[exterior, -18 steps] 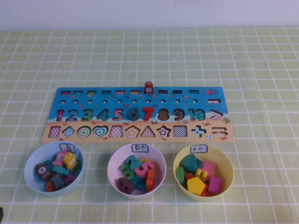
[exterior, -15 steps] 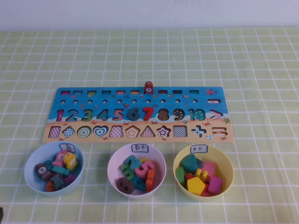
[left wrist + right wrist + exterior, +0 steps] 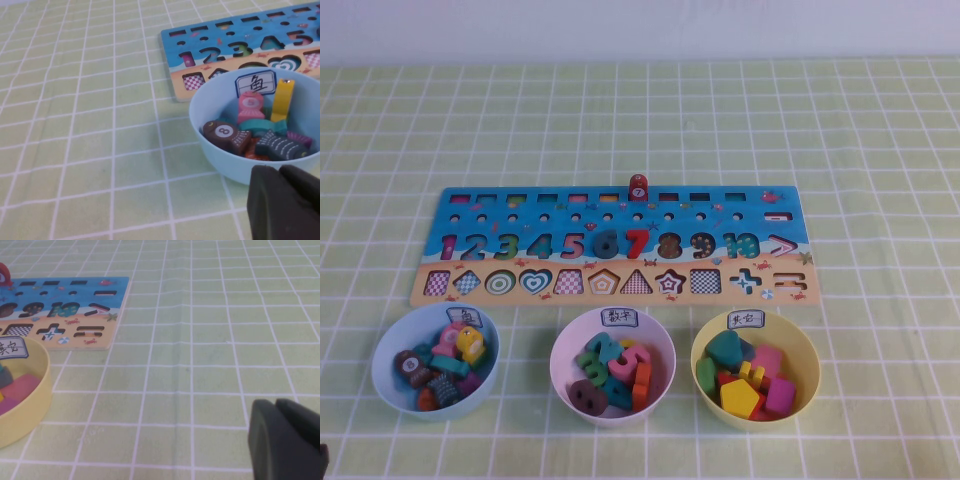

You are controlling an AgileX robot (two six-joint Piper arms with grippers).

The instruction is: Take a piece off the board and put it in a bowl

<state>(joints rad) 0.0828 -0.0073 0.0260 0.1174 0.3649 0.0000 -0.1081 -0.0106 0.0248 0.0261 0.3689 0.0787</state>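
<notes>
The dark slate-grey "6" piece point(image 3: 607, 243) sits in its slot on the blue number board point(image 3: 740, 205), between the "5" and the red "7" point(image 3: 637, 243). The white, faintly pinkish bowl point(image 3: 561, 352), which holds several number pieces, stands just in front of the board's middle. Only a sliver of my left arm shows in the high view, at the lower left corner. My left gripper point(image 3: 280, 172) is shut and empty, low over the table beside the light blue bowl point(image 3: 220, 160). My right gripper point(image 3: 275, 402) is shut and empty over bare tablecloth, to the right of the yellow bowl point(image 3: 35, 405) and the board's right end point(image 3: 112, 295).
The light blue bowl point(image 3: 382, 370) of fish pieces stands front left and the yellow bowl point(image 3: 702, 345) of shape pieces front right. A small red peg point(image 3: 638, 187) stands at the board's far edge. A green checked cloth covers the table.
</notes>
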